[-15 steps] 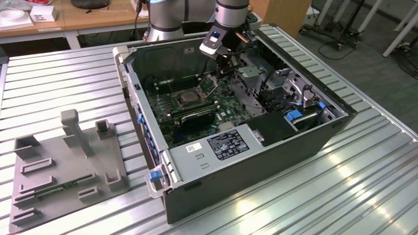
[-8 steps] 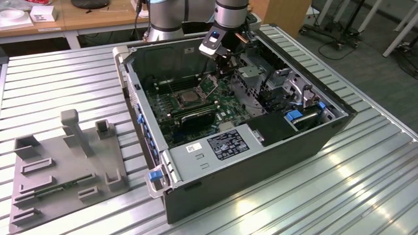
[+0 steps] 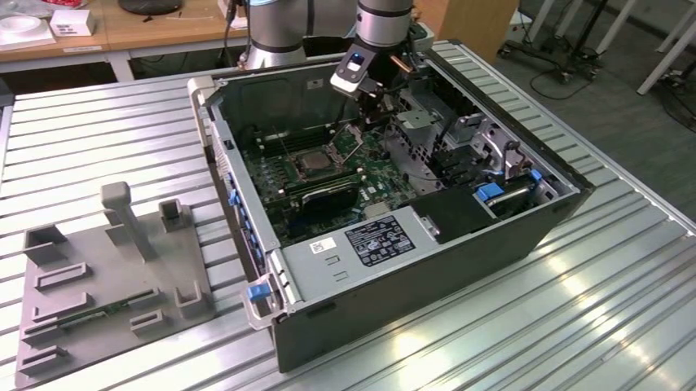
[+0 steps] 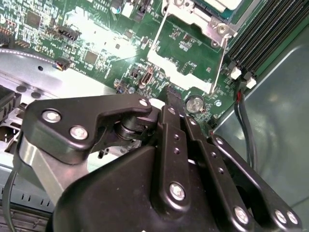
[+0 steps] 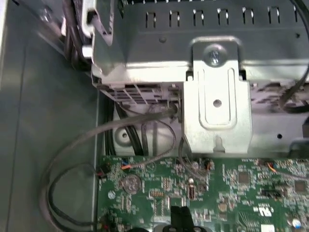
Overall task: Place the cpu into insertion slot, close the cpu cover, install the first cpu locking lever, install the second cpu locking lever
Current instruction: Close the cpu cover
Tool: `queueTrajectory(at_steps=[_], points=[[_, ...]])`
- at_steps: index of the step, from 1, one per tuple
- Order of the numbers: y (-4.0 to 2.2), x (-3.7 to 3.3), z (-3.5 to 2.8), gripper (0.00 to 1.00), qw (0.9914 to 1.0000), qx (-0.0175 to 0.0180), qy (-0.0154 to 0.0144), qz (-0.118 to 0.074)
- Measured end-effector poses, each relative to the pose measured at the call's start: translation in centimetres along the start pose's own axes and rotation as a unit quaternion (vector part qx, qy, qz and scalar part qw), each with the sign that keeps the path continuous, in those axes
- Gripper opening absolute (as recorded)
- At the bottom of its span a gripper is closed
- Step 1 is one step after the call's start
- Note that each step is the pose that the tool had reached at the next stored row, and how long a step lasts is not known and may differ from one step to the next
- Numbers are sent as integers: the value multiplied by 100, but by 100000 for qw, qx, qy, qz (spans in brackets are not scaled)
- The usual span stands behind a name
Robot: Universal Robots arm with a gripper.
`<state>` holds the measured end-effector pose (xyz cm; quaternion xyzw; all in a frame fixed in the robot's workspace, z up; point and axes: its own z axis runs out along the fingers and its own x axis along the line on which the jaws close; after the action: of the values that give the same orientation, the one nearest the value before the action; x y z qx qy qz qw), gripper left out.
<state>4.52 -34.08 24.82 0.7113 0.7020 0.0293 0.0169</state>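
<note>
Green motherboard (image 3: 359,175) is filling the open computer case (image 3: 435,277) as the gripper (image 3: 374,114) is hovering low over it, fingers seemingly pressed together on nothing. The cpu (image 4: 219,4) is lying in the insertion slot (image 3: 292,169), at seven o'clock from the gripper in the exterior view. A locking lever (image 4: 219,63) is standing raised nearby, so a careless sweep is risking a snag on it or a scrape across board components.

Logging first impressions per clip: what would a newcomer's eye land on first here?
An open computer case on the slatted metal table dominates the exterior view, its green circuit board and silvery-rimmed insertion slot exposed. The arm reaches down into the case's far end, the gripper hanging close over the board. A grey fixture tray lies at the exterior view's left.
</note>
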Motion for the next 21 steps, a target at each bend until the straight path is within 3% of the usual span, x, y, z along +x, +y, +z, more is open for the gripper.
queueTrajectory(at_steps=[13, 21], points=[[-109, 6, 3, 11, 100000, -295, -3, -11], [-255, 6, 9, 11, 99997, -784, -20, -15]])
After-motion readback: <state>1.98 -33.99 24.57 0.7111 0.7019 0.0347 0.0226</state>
